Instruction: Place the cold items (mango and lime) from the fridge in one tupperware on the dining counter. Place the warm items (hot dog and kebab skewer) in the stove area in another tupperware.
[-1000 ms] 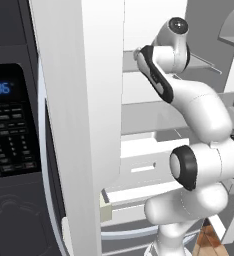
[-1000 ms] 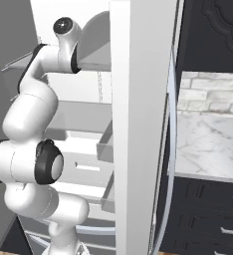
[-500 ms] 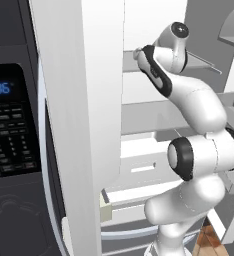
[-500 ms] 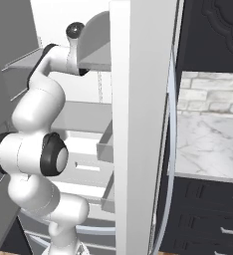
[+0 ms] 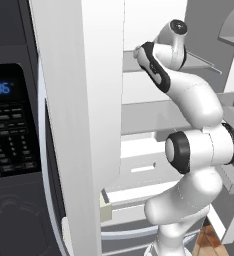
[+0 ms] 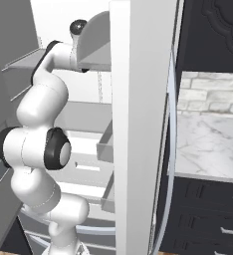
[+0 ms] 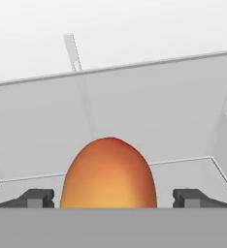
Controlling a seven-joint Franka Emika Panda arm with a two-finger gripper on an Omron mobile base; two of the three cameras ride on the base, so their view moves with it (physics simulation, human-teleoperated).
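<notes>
My gripper (image 7: pixel 113 198) is spread wide around the mango (image 7: pixel 108 173) on the fridge shelf (image 7: pixel 183 135), maybe not touching; nothing is packed yet, I think

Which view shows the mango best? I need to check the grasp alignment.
The hand view: the mango sits large and centred between the gripper's open fingertips. In both base views, it is hidden.
</notes>
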